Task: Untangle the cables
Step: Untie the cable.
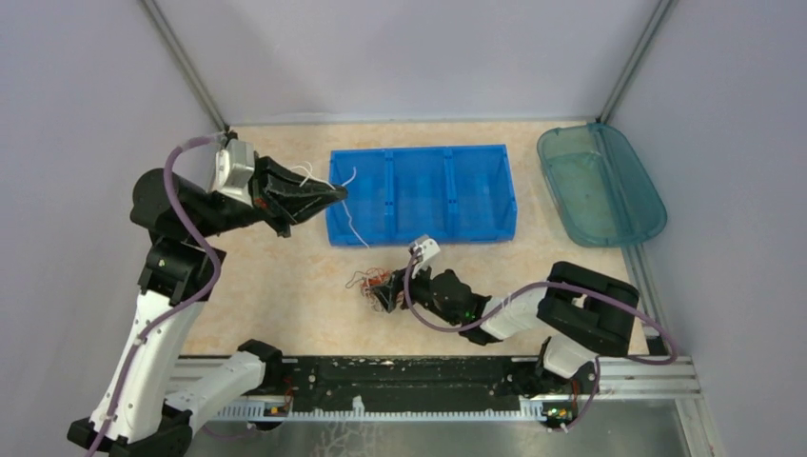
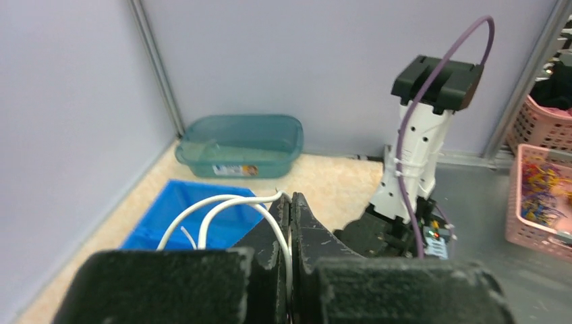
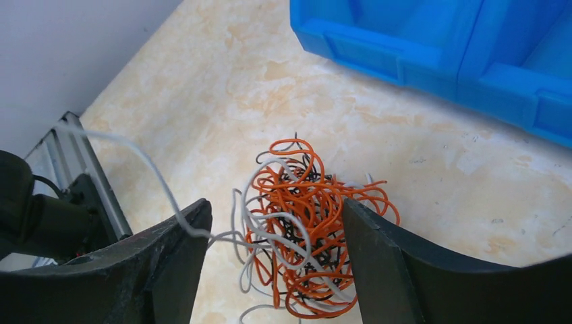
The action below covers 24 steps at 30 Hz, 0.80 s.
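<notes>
My left gripper (image 1: 335,193) pinches a white wire (image 2: 222,198) at the bin (image 1: 447,231), right gripper (image 3: 275,206) spread round the tangle (image 3: 303,229); I'd drop it in next.

No legible writing is being shown.
A small coloured label (image 2: 234,170) is being displayed on the wall of the teal tub (image 2: 283,145), but its print is being blurred beyond reading.

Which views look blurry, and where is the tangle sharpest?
Left wrist view: the left gripper near the lens is soft, its white cable readable. Right wrist view: the tangle is crisp. Top view: even light, no glare, tangle tiny.
</notes>
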Available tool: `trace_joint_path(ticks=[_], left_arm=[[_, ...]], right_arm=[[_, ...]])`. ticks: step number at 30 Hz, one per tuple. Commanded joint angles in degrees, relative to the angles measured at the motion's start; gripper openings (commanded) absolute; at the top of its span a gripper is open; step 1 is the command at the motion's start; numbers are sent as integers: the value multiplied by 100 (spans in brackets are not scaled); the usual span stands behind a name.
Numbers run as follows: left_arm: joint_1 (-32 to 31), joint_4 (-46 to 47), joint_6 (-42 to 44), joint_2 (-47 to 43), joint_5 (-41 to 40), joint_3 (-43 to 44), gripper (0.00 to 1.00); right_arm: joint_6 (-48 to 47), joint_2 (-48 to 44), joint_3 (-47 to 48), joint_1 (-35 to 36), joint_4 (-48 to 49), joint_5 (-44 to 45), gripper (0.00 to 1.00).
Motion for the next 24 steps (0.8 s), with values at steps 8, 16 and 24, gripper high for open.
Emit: trace_joint_path(ticks=[8,16,24], left_arm=[[-27,508,1079,99,-788,956,0],[-31,611,1312,423,-857,1798,0],[-32,554,1410,704,-867,2448,0]], right_arm=[[37,-703,-207,86,-40,106,72],[-90,-978,-166,88,-329,31,73],[-1085,-2017,799,86,-1367,-1370,77]])
